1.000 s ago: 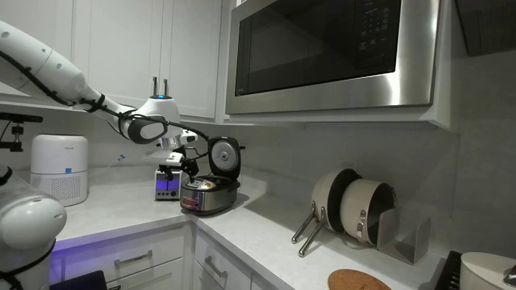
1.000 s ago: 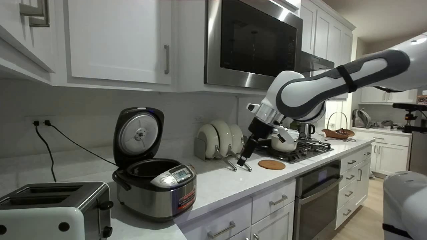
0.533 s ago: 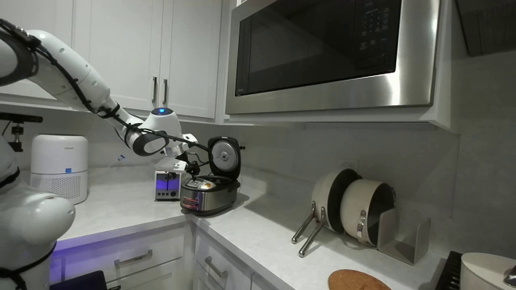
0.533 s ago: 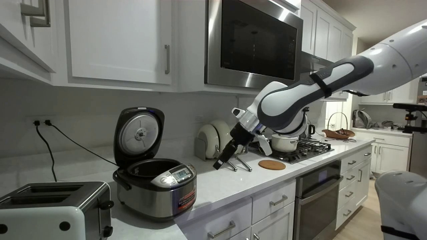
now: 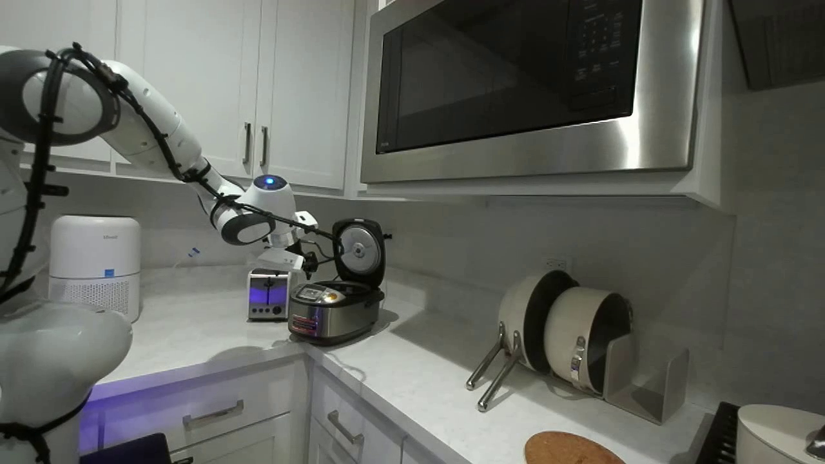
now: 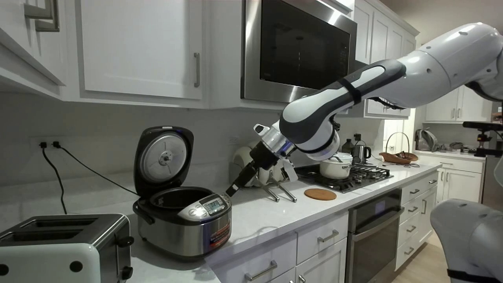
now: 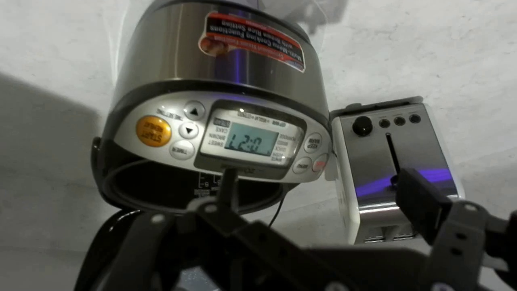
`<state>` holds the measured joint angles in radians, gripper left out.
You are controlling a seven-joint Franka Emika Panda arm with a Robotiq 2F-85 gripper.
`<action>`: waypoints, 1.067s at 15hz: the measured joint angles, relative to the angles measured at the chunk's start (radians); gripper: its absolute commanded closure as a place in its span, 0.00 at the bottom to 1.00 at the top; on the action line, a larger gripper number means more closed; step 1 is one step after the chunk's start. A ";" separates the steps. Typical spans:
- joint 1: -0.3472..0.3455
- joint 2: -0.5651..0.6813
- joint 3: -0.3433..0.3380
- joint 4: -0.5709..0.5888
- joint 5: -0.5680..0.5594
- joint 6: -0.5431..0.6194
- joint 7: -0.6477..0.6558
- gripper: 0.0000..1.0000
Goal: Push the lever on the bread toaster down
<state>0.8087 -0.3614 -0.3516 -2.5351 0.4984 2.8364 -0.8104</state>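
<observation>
My spread black fingers (image 7: 422, 200) hang empty near a round silver-and-black cooker (image 6: 180, 232). Left of it in both exterior views: a boxy white-and-steel toaster (image 6: 51, 259), black lever (image 7: 392, 181) seemingly up, part-blocked in wrist view; push not done.

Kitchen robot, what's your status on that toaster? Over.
Hand open, empty. Toaster lever up, not yet pushed. Open rice cooker alongside it, possibly in the way.

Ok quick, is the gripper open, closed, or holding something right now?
Gripper: open, jaws standing well apart in the wrist view, holding nothing.
</observation>
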 measured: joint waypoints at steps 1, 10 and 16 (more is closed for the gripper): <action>0.028 0.013 -0.012 0.016 0.017 0.000 -0.017 0.00; 0.243 0.188 -0.106 0.174 0.222 0.001 -0.223 0.00; 0.288 0.355 -0.115 0.320 0.354 -0.003 -0.346 0.00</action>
<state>1.0966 -0.0061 -0.4665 -2.2151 0.8522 2.8338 -1.1561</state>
